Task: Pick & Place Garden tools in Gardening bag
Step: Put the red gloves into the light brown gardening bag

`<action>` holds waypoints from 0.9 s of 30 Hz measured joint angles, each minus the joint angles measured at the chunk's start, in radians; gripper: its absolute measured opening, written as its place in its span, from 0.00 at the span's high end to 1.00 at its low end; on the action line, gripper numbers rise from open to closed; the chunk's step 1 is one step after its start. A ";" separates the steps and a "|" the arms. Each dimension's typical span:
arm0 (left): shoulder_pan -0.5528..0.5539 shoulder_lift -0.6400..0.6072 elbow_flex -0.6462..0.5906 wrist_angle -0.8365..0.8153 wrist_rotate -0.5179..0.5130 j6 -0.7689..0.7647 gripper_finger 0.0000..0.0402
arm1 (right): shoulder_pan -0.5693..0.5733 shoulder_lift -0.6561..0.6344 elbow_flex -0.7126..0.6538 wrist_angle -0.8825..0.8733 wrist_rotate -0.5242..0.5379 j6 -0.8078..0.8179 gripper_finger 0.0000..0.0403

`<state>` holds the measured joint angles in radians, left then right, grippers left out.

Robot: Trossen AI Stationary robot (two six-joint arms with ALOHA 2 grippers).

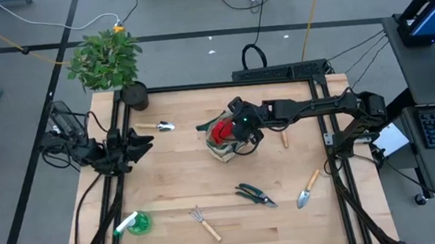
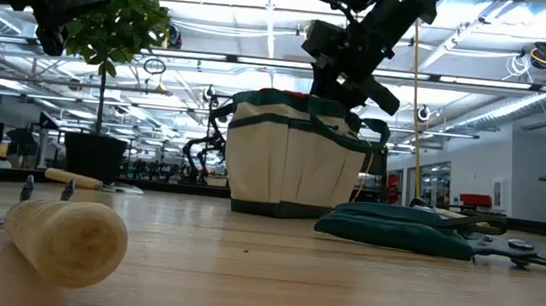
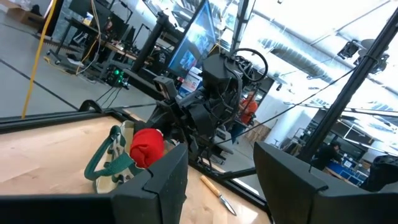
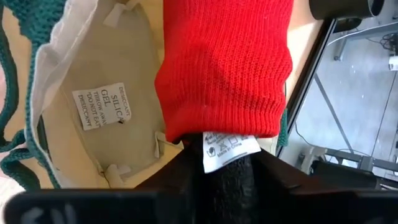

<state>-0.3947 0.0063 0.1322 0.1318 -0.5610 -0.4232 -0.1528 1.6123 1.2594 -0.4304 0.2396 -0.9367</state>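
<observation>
The beige gardening bag (image 1: 221,145) with green trim stands upright at the table's middle and also shows in the low view (image 2: 293,155). My right gripper (image 1: 239,129) is just above its open top, shut on a red-black glove (image 4: 224,62). The glove's red part (image 1: 221,129) lies over the bag's mouth. My left gripper (image 1: 144,140) waits open and empty at the table's left; its own view shows its fingers spread (image 3: 217,180). My right gripper pinches the glove's dark end (image 4: 227,177) between its two fingers, right beside a white label (image 4: 230,149). The fingers slant down from the table's right side. The red knit part reaches ahead of the fingers over the bag's beige inside (image 4: 93,68).
A silver trowel (image 1: 159,126) lies at the far left, and another tool (image 1: 284,138) lies right of the bag. Near the front lie a rake (image 1: 204,223), dark shears (image 1: 255,195), a second trowel (image 1: 309,189) and a green-white sprayer (image 1: 134,222). A potted plant (image 1: 107,59) stands at the far left corner.
</observation>
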 joint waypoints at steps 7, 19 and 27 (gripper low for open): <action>0.000 0.000 0.000 0.000 0.000 0.000 0.52 | 0.015 0.000 0.000 0.002 0.018 -0.022 0.60; 0.000 0.000 0.000 0.000 0.000 -0.001 0.52 | 0.058 0.000 0.000 -0.009 0.150 -0.083 0.57; 0.000 0.000 0.000 0.000 0.000 -0.001 0.52 | 0.094 0.000 0.000 -0.006 0.247 -0.158 0.56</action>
<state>-0.3948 0.0065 0.1322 0.1318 -0.5606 -0.4238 -0.0592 1.6123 1.2594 -0.4366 0.4866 -1.0943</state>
